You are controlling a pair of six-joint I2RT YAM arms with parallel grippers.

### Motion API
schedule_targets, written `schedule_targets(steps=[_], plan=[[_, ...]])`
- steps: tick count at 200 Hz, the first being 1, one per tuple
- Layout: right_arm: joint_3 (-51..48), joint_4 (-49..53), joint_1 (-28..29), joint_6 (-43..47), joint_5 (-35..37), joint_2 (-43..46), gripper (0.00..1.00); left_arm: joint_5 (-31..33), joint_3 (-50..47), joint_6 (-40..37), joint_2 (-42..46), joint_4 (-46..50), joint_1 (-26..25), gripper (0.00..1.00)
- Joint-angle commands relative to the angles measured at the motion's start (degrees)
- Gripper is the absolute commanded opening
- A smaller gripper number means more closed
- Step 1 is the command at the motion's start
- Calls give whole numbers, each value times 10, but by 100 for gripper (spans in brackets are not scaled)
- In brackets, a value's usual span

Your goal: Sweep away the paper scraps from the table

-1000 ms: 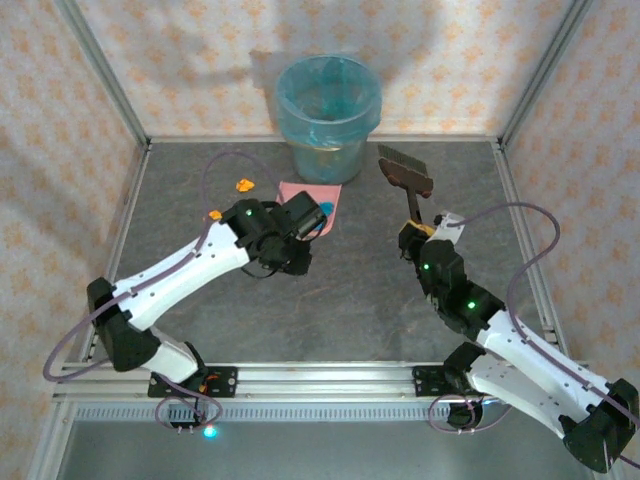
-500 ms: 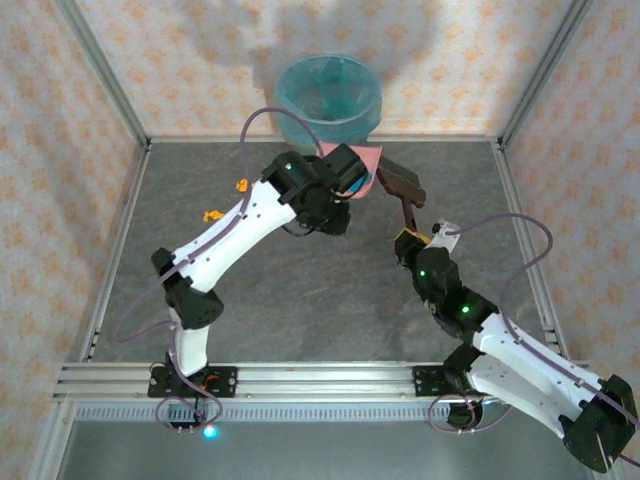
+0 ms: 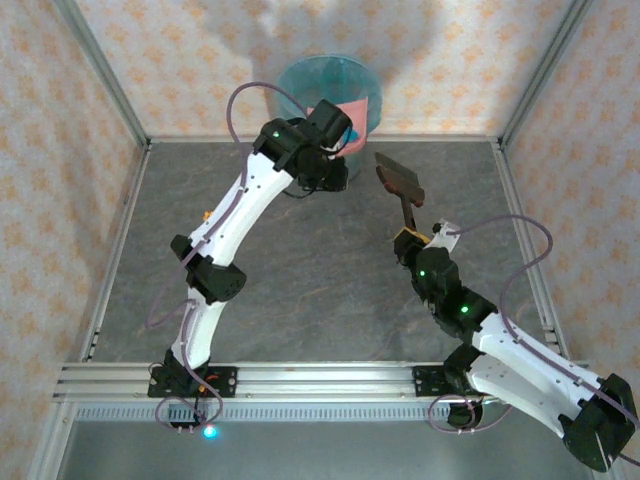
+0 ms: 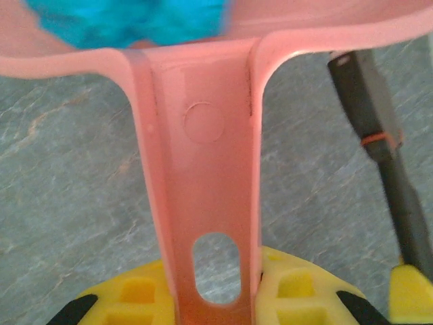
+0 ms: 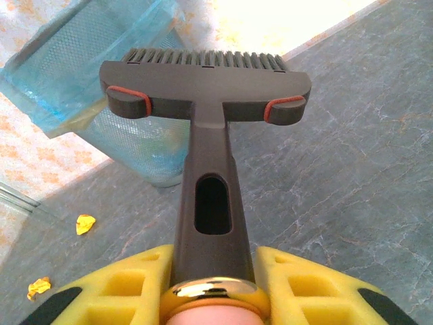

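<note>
Pink dustpan over bin; brush, paper scraps nearby

Top cam: fixed, high, behind the arm bases at frame bottom. It looks down & fwd over the whole table to the back wall; far, wide. L wrist cam: v. close, looks along the dustpan handle, down onto table. R wrist cam: close, looks along the brush toward the bin & back wall, at a shallower angle. Shared: table & brush in all 3; bin in top + R wrist; dustpan in top + L wrist.
</note>
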State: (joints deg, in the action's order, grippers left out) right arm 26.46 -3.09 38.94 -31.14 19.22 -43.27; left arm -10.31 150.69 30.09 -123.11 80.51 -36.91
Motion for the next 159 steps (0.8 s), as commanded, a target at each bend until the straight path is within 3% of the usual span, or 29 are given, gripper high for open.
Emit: schedule_targets(steps=[1,71,107,159], plan=[[-3,-44,-3,-10,9,2,0,-43,25,23,16,-53,12,0],[-2,-44,-3,-12,9,-3,0,-172,36,122,-8,-155,69,0],[-2,-44,-3,-11,10,-3,0,-232,59,218,-35,-249,88,0],[-2,-45,-3,-12,10,-5,0,-260,74,372,-65,-396,117,0]])
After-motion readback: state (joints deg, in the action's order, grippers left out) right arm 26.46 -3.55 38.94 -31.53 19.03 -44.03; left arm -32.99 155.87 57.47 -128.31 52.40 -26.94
